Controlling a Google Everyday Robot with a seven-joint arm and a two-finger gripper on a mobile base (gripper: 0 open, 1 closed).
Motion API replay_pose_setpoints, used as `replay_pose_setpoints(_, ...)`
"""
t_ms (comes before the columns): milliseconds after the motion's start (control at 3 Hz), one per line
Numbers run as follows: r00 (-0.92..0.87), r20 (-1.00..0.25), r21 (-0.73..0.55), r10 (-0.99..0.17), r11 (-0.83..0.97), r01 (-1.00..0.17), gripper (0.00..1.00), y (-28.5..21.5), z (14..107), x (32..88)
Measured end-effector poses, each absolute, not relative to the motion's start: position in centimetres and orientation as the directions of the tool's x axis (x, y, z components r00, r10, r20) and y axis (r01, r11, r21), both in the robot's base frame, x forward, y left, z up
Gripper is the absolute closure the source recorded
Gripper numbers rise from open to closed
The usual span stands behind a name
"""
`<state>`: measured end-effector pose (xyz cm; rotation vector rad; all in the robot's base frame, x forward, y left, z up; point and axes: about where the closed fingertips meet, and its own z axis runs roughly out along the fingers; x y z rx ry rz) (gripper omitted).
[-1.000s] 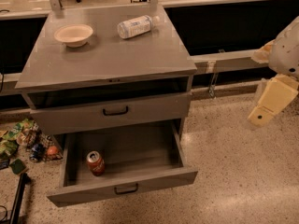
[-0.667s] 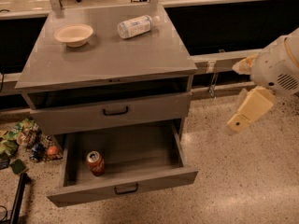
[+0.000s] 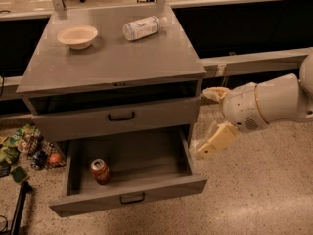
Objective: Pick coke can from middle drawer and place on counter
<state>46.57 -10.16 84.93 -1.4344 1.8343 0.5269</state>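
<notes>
One red coke can (image 3: 100, 171) stands upright on the bare floor of the pulled-out grey drawer (image 3: 146, 153), near its left wall and close to the front panel with its small black loop handle (image 3: 132, 198). To the right of the cabinet, the robot's white arm (image 3: 266, 104) reaches in from the frame's right side. Its cream-coloured pincer (image 3: 204, 123) hangs just beside the cabinet's right front corner, level with the shut drawer (image 3: 161, 112) above the pulled-out one. The two fingers (image 3: 218, 140) are spread wide, one high and one low, and grip nothing. Can and pincer are well apart, with the drawer's right wall between them. On the grey worktop (image 3: 122, 62) a pale shallow bowl (image 3: 77, 36) sits toward the back left. A clear plastic bottle (image 3: 142, 27) with a white label lies on its side toward the back right, apart from the bowl. A dark slot (image 3: 107, 98) shows between the worktop and the shut drawer. Coloured snack packets (image 3: 22, 143) lie jumbled on the speckled floor (image 3: 254, 195) left of the cabinet.
</notes>
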Motion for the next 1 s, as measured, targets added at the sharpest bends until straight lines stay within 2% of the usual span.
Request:
replay_pose_setpoints(333, -0.109, -0.758, -0.115, -0.643, 0.295, -0.948, 0.00, -10.0, 84.6, 46.6)
replay_pose_setpoints(1000, -0.167, -0.825, -0.043, -0.540, 0.354, -0.934, 0.00, -6.6, 75.1, 47.1)
